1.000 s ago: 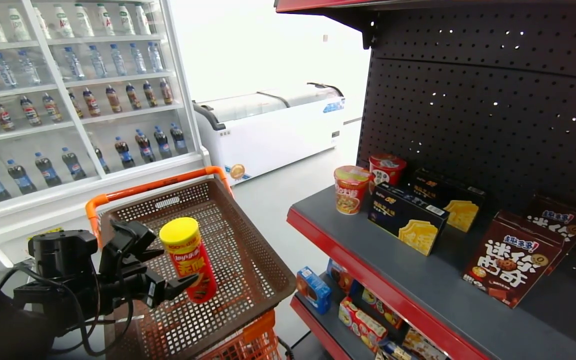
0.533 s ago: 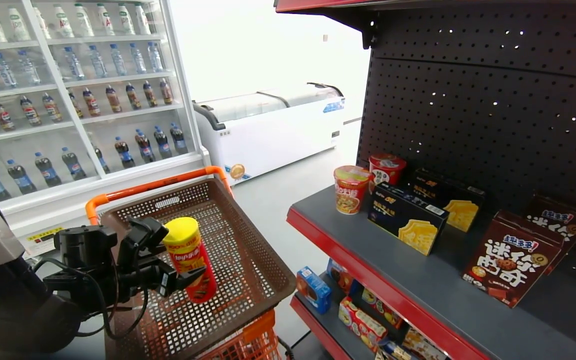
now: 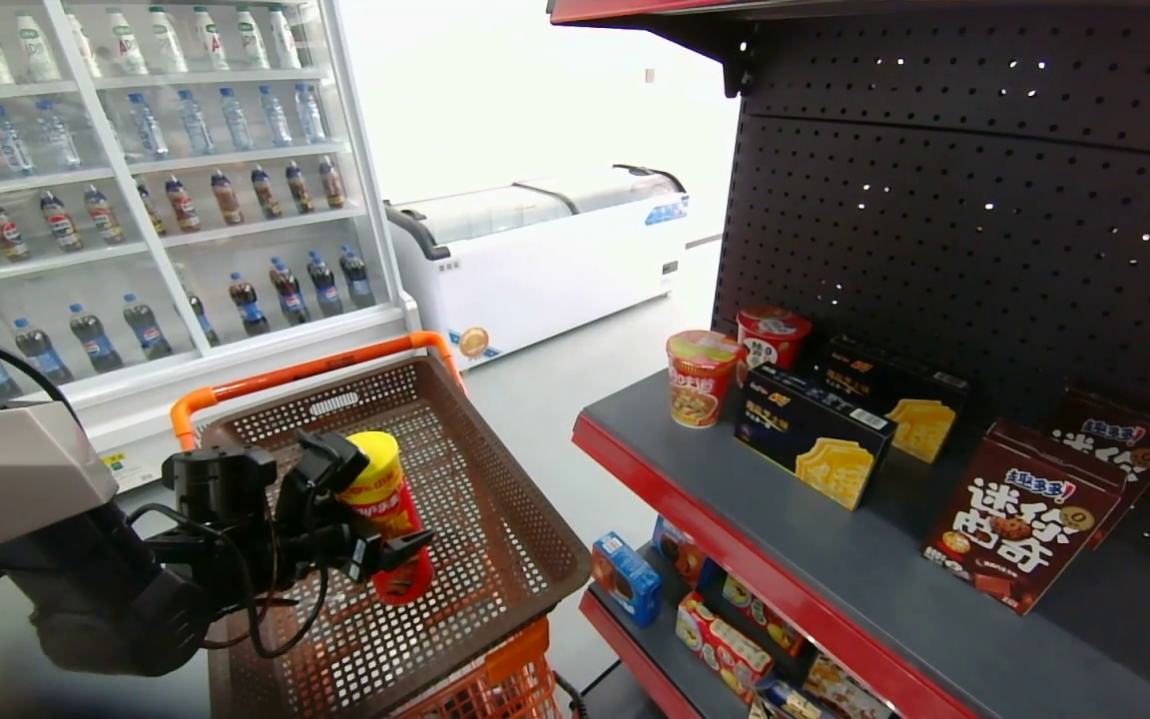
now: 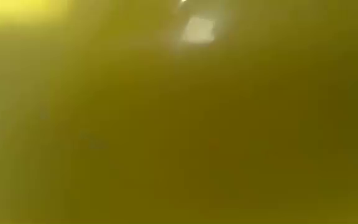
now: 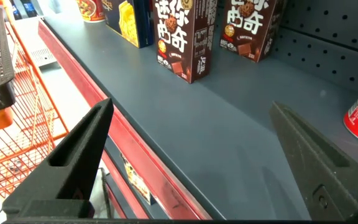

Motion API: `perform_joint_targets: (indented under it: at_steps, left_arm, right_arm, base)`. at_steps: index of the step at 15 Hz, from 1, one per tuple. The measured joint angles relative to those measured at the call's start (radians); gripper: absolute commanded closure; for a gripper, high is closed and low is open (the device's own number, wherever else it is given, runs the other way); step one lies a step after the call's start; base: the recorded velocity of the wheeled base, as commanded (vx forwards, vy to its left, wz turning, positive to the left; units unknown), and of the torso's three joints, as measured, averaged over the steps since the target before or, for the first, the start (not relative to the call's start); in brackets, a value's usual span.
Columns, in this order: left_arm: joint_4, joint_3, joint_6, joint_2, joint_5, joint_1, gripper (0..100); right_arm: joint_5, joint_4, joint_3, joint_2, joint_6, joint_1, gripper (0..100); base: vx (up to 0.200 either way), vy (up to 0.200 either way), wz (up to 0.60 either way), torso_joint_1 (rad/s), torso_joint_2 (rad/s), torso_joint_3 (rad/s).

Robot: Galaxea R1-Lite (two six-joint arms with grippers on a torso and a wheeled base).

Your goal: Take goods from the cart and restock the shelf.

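A tall chip can [image 3: 392, 511] with a yellow lid and a red label stands upright in the brown cart basket [image 3: 510, 504]. My left gripper [image 3: 387, 496] reaches in from the left, open, with one finger in front of the can and one behind it. The can's yellow surface [image 4: 179, 112] sits right against the left wrist camera. Over the grey shelf board [image 5: 229, 137] my right gripper [image 5: 191, 155] hovers open, its two black fingers wide apart with nothing between them.
On the grey shelf [image 3: 735, 479] stand two cup noodles [image 3: 700, 377], dark cracker boxes [image 3: 815, 434] and brown cookie boxes [image 3: 1019, 519]. The shelf has bare room along its front edge. A lower shelf [image 3: 725, 639] holds more goods. A drinks fridge [image 3: 136, 200] and a chest freezer [image 3: 545, 250] stand behind.
My left arm has moved forward and to the right, bringing its open fingers from beside the can to either side of it. The can has stayed in place.
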Motion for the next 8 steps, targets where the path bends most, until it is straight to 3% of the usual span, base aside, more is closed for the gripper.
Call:
perform_joint_targets:
  at_steps: [4,8]
  left_arm:
    - [0.002,-0.025,0.004,0.017,0.019,-0.008,100]
    - [0.010,-0.017,0.002,-0.010,0.087,-0.008,100]
  right_arm:
    - [0.001,0.000,0.000,0.000,0.000,0.000,0]
    - [0.000,0.000,0.000,0.000,0.000,0.000,0]
  base:
    - [0.000,0.000,0.00,0.000,0.00,0.000]
    - [0.000,0.000,0.00,0.000,0.00,0.000]
